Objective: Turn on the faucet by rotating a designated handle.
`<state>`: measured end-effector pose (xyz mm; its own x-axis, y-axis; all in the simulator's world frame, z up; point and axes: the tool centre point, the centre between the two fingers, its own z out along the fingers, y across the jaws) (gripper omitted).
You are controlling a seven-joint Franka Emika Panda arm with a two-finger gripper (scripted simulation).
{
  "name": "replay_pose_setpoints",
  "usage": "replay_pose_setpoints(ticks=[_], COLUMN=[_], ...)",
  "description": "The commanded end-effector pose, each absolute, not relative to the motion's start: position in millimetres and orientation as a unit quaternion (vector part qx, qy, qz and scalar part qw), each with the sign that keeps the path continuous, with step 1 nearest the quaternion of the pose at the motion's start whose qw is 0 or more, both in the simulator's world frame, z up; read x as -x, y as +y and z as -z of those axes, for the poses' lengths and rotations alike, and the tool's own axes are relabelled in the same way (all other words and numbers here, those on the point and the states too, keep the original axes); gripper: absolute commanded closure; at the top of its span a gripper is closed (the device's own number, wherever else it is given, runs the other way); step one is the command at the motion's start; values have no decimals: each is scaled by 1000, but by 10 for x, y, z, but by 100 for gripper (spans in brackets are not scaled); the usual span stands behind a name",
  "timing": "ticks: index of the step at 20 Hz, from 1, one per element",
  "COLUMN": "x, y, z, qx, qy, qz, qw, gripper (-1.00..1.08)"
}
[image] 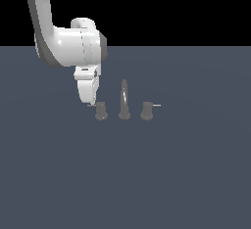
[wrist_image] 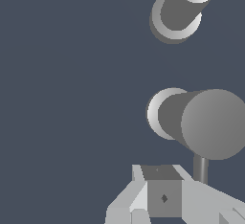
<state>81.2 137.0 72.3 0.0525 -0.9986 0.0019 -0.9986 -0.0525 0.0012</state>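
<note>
On the dark blue-grey floor, well back from its near edge and well short of the far edge where the black begins, stands the faucet (image: pixel 124 101). It is small and dark grey. It has three parts in a row: a tall thin spout in the middle and a short round knob on each side.

The handle (image: pixel 101 110) is the knob on the exterior view's left. A thin silver rod (image: pixel 91 105) sticks out of it sideways, away from the spout. The other knob (image: pixel 146 110) sits on the exterior view's right, and its own thin rod points the other way. The spout stands upright between them, apart from both.

The white robot arm (image: pixel 73 42) comes down from the top corner on the exterior view's left. Its claw (image: pixel 88 98) hangs just above and beside the handle, right over the rod. From this view I cannot tell if it touches the rod.

The wrist view looks down on the handle (wrist_image: pixel 201 122) from very close. The handle looks like a big grey drum with a pale ring at its base. The rod (wrist_image: pixel 203 169) runs from the drum toward the claw (wrist_image: pixel 165 196), and the pale claw fingers (wrist_image: pixel 127 204) sit just beside it. The spout's base (wrist_image: pixel 179 12) shows farther off.

I cannot tell if the claw is open or closed, because the fingertips are cut off at the picture's edge.
</note>
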Motion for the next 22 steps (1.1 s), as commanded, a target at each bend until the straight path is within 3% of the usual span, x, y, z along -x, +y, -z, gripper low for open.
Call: replay_pose_setpoints(ticks=[1, 11, 22], x=[-871, -917, -618], y=[1344, 1318, 1485], z=[-674, -635, -636], qx=[-718, -712, -711], qy=[-696, -703, -703], qz=[-1, 0, 0], qw=[1, 0, 0], gripper=[108, 108, 108])
